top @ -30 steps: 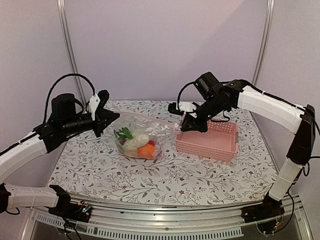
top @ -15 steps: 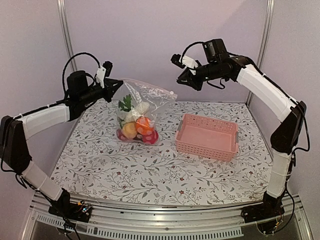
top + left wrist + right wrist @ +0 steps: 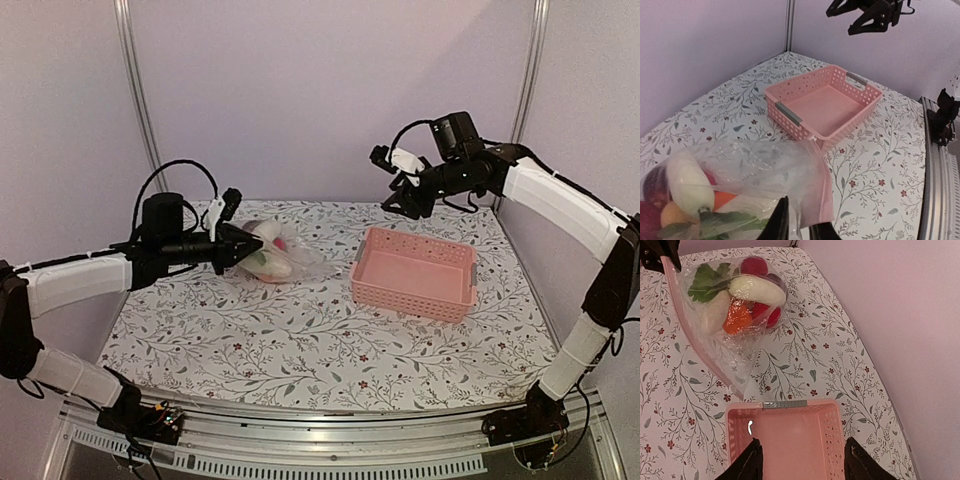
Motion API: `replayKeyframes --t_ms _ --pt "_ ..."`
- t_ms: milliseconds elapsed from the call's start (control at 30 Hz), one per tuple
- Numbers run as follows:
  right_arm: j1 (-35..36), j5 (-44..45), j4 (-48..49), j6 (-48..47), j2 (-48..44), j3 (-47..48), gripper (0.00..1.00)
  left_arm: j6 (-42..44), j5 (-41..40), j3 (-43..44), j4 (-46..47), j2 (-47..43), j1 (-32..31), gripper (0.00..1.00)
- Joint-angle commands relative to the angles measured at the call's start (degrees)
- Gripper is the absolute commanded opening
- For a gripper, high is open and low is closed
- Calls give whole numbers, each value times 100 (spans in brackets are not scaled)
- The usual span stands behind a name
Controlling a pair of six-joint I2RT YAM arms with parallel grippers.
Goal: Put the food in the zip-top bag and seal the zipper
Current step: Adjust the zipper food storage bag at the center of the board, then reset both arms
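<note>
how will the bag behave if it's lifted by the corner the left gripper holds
Probably floppy: the bag is thin crinkled film, so it should sag from the left gripper. Likely bottom-heavy, since the food is bunched at one end. The round pieces may shift and roll inside.

Glossy, crinkly clear plastic zip-top bag [image 3: 742, 347]

Open bench [image 3: 320, 350] spans the near half; the pink basket [image 3: 413, 272] blocks the right rear, the filled zip-top bag [image 3: 272, 251] the left rear, a bare gap between.
</note>
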Motion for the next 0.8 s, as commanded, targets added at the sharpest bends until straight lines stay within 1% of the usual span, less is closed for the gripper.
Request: replayKeyframes --t_ms 0,100,133,233,333,367,400,433,500,567,667,767 --pt "-38 352 54 127 -703 -519 61 358 -123 68 -2114 -662 -548 25" --pt "-214 439 188 186 -1083 -849 91 479 -665 22 -2761 -1295 -698 38" --pt "-307 447 250 240 -1232 -918 98 500 -891 17 -2861 -1510 -699 43" --pt "-663 429 404 603 -1433 -996 99 545 -1466 -2 -2935 -2138 -696 57" --pt "-939 511 724 1044 -1595 -1082 99 505 -2129 -92 -2602 -2587 -691 73" --pt "-959 755 985 1265 -1692 -1197 99 431 -2491 -72 -2447 -2648 -693 80" --pt "-973 984 1231 1686 -1744 -1312 99 393 -2823 -2 -2320 -2645 -694 90" --pt "-977 1156 1390 1898 -1805 -1411 99 384 -3143 104 -2194 -2602 -696 98" --pt "-985 1392 1556 2328 -1853 -1520 99 326 -3846 410 -2024 -2384 -688 100" --pt "-1090 1496 1700 2467 -1908 -1650 99 256 -4374 796 -1956 -2063 -683 100" --pt "-1546 1300 1823 2628 -2031 -1830 99 247 -4512 1307 -1963 -1616 -685 100" --pt "-1976 578 1913 2958 -2213 -2051 99 -3 -4584 1538 -1834 -1299 -687 100"
